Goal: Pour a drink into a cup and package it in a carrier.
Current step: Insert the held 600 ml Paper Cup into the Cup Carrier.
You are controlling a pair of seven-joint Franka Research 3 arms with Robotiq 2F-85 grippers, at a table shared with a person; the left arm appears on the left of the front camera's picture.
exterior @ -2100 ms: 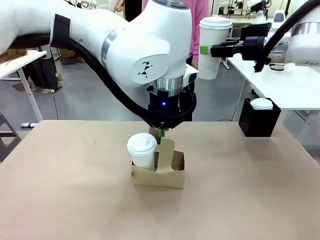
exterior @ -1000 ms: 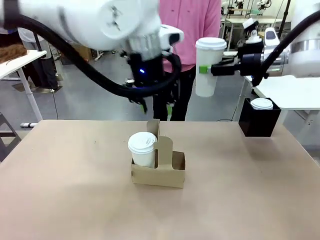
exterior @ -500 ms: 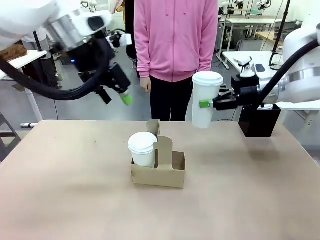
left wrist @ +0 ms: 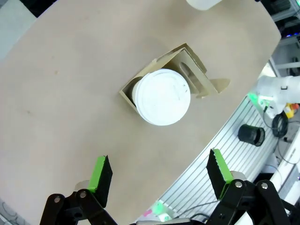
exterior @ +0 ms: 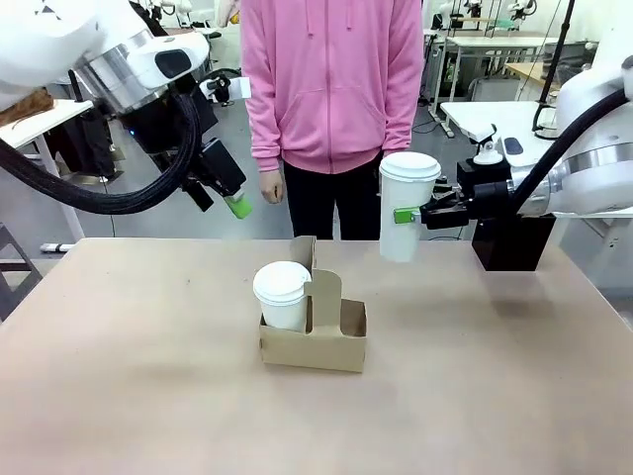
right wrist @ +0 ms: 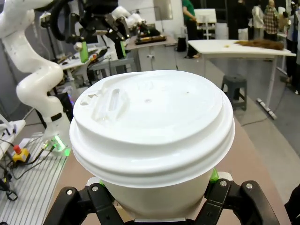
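In the front view, the carrier (exterior: 314,336) is seen at the middle of the counter (exterior: 148,396), with a lidded white cup (exterior: 282,296) seated in its left hole and the right hole unfilled. The left hand (exterior: 229,198) is held in the air above the far left part of the counter, its fingers spread and nothing between them. A second lidded cup (exterior: 406,206) is gripped by the right hand (exterior: 415,214) and is held upright in the air, to the right of and beyond the carrier, well above the counter. A black box (exterior: 511,240) is placed at the far right, and a person in a pink hooded top (exterior: 331,79) is standing at the far side. In the left wrist view, the carrier (left wrist: 187,70) and the seated cup (left wrist: 162,97) are seen from above, beyond the parted green pads (left wrist: 99,171). In the right wrist view, the held cup (right wrist: 152,126) is shown close up, clamped at both sides by the right hand (right wrist: 154,206), with its dome lid (right wrist: 150,112) pressed on.
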